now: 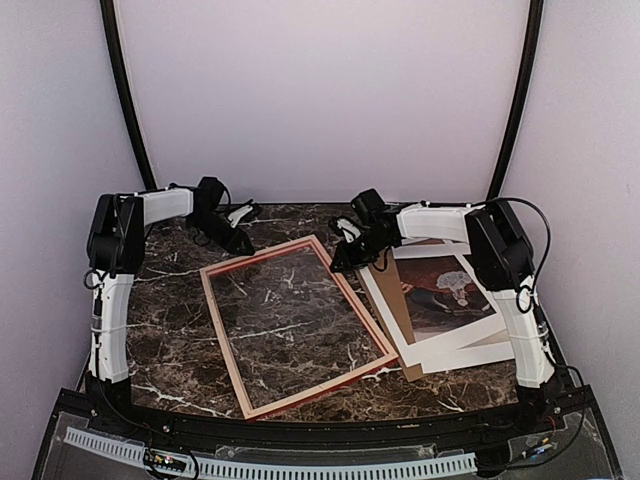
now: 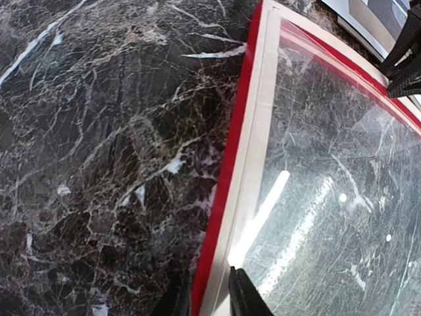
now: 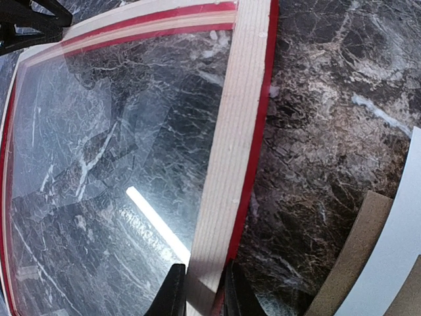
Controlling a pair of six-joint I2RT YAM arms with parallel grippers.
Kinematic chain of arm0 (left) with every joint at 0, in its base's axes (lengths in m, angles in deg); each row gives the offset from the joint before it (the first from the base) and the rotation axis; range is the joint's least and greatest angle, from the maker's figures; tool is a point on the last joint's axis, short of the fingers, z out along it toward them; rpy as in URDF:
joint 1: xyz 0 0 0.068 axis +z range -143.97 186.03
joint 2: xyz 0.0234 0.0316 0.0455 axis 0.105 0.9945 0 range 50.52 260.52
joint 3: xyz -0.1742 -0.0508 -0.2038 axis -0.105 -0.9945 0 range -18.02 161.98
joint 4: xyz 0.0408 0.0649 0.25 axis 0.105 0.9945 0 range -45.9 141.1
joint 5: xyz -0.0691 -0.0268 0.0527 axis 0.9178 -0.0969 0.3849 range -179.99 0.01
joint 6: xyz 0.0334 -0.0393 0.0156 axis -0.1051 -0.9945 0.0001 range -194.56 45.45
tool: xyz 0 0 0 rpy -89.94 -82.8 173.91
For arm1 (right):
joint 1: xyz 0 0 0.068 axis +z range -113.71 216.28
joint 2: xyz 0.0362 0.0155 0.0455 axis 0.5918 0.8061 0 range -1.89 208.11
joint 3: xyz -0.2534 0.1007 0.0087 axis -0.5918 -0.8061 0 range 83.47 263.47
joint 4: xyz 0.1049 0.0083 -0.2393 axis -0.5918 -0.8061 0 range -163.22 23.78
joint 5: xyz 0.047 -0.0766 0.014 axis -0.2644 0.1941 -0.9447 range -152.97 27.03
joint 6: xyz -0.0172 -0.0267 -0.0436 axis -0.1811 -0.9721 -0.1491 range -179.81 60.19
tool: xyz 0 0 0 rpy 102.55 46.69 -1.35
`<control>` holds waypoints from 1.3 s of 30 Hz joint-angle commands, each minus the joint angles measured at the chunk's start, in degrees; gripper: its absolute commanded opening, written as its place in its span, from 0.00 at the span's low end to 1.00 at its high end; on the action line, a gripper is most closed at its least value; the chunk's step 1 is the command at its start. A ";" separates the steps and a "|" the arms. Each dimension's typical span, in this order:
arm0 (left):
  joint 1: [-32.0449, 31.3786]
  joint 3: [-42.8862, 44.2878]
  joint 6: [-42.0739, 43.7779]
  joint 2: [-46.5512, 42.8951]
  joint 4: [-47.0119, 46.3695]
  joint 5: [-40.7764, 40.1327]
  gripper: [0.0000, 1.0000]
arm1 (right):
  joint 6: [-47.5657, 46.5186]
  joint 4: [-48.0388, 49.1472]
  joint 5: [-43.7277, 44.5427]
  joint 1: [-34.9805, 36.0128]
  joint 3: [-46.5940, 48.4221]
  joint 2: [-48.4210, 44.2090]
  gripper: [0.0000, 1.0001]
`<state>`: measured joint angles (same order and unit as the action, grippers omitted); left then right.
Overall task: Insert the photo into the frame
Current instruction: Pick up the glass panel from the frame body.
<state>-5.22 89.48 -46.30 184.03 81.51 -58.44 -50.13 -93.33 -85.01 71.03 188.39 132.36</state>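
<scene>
Top external view: left hand [image 1: 240, 244] is part open at a rail and right hand [image 1: 343, 260] clenches another at the far end of the frame [image 1: 224, 340], whose long axis runs back toward the arm bases. The photo [image 1: 445, 290] lies face up on the bench [image 1: 170, 330], just outboard of the right hand and nearer that arm.

We saw a dark marble tabletop [image 1: 180, 340] veined with white, and on its right side a plain brown board [image 3: 348, 257] lying flat. A clear sheet [image 2: 342, 217] caught a bright streak of light. Beyond stood pale lilac walls [image 1: 320, 90], with a black curved pole [image 1: 125, 100] at far left and another pole [image 1: 517, 100] at far right.
</scene>
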 commanded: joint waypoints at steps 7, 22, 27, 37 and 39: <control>3.50 3.92 -4.89 0.45 -0.52 6.58 0.19 | -1.87 -1.01 0.39 0.06 -2.33 0.35 0.10; 1.35 0.03 -1.76 0.26 2.41 3.67 0.69 | -2.20 -1.01 0.43 -0.07 -1.71 1.00 0.11; 0.26 -1.07 -0.74 0.92 2.34 0.47 0.70 | -2.38 -1.36 0.17 -0.02 -0.76 1.77 0.11; 0.00 -0.78 -0.06 2.31 2.96 -2.37 0.48 | -2.60 -1.74 0.03 -0.11 -0.03 2.23 0.11; -0.03 -0.60 0.07 2.59 2.95 -3.54 0.42 | -2.64 -1.81 0.05 -0.12 0.06 2.27 0.11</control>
<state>-5.19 89.18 -47.64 185.04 82.63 -58.09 -50.31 -93.04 -85.01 71.03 188.18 132.26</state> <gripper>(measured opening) 0.474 0.151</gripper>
